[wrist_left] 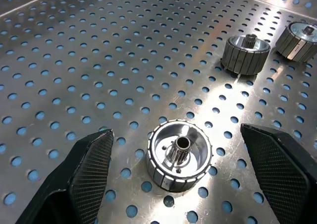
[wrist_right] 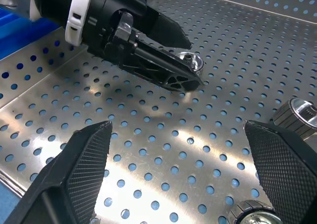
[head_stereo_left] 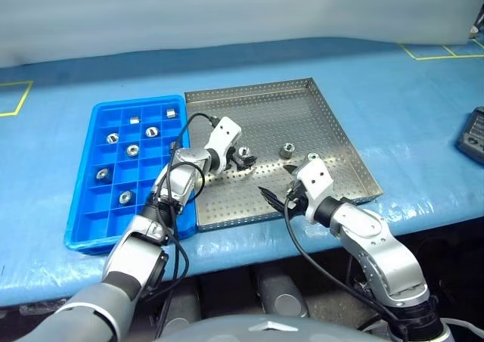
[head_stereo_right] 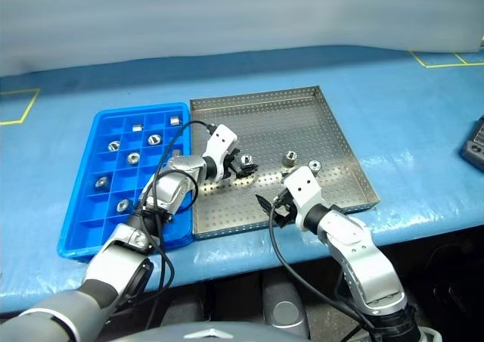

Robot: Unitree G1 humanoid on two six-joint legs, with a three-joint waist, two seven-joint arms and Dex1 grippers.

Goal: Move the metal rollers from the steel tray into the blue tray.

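Three metal rollers left on the steel tray (head_stereo_left: 333, 119). Nearest roller (wrist_left: 180, 154) sitting upright between the spread fingers of the left hand (head_stereo_left: 243, 159), bracketed but not yet touched, shiny metal hub facing up. Two further rollers (wrist_left: 246, 53) just beyond that hand, side by side, near the fingertips of the right hand (head_stereo_left: 277, 194). Right hand also wide open, gripping nothing, hovering low over the near part of the perforated floor, pointed toward the left hand.

Judged from the counts: well past halfway. Eight rollers already lying in the blue tray (head_stereo_left: 87, 228), one per compartment, scattered across the far and middle rows, to the left of the left hand. Plenty of compartments unfilled. Still to do: closing on the bracketed roller, carrying it across the shared rims, then the same for the last two.

Both trays flat and touching side by side on a worktop (head_stereo_left: 68, 69) covered in a light-blue sheet. Yellow tape outlines on the sheet well away to either side. A dark device (head_stereo_left: 472, 134) at the far right edge. Pale wall behind.
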